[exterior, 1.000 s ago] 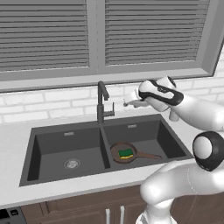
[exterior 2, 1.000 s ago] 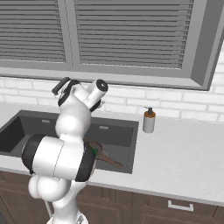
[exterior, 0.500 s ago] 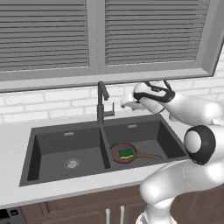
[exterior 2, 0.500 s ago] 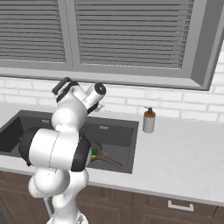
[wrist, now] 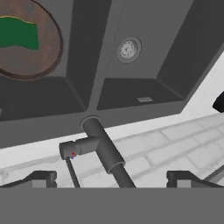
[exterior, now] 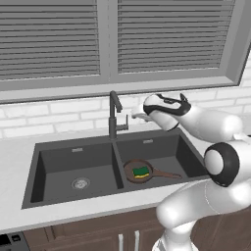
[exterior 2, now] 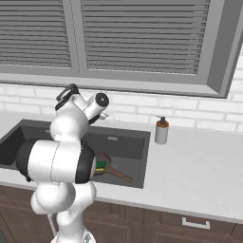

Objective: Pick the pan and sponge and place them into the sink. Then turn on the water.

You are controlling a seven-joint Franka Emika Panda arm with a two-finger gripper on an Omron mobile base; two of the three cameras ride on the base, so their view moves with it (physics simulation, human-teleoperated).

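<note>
— On the left base view, what do you see?
— The sink (exterior: 73, 162) is dark grey with two basins, set into the light surface (exterior: 14, 152) under the window. The pan (exterior: 138, 172) lies in the right basin, its thin handle pointing to the right. The sponge (exterior: 141, 171) sits inside the pan, green side up. The faucet (exterior: 113, 116) stands behind the centre divider. The end effector (exterior: 134, 116) hangs just beside the faucet, on its right, at the height of the side lever, above the right basin.

— And from the right base view?
— The arm hides much of the sink (exterior 2: 128, 144). A part of the pan (exterior 2: 105, 163) with its handle shows in the near basin, and a small piece of the sponge (exterior 2: 99, 166) beside the arm. A beige soap bottle (exterior 2: 162, 131) stands on the surface (exterior 2: 199, 161), just beside the sink's right edge.

— What does the hand view give?
— It looks along the faucet (wrist: 105, 151), with its side lever (wrist: 75, 148) between the fingertips (wrist: 43, 178). The end effector (wrist: 111, 179) is released, its jaws standing wide apart on both sides of the faucet and grasping nothing. Beyond it are both basins of the sink (wrist: 87, 103), a round drain (wrist: 127, 49) in one, and the pan (wrist: 30, 43) with the sponge (wrist: 19, 33) in the other.
</note>
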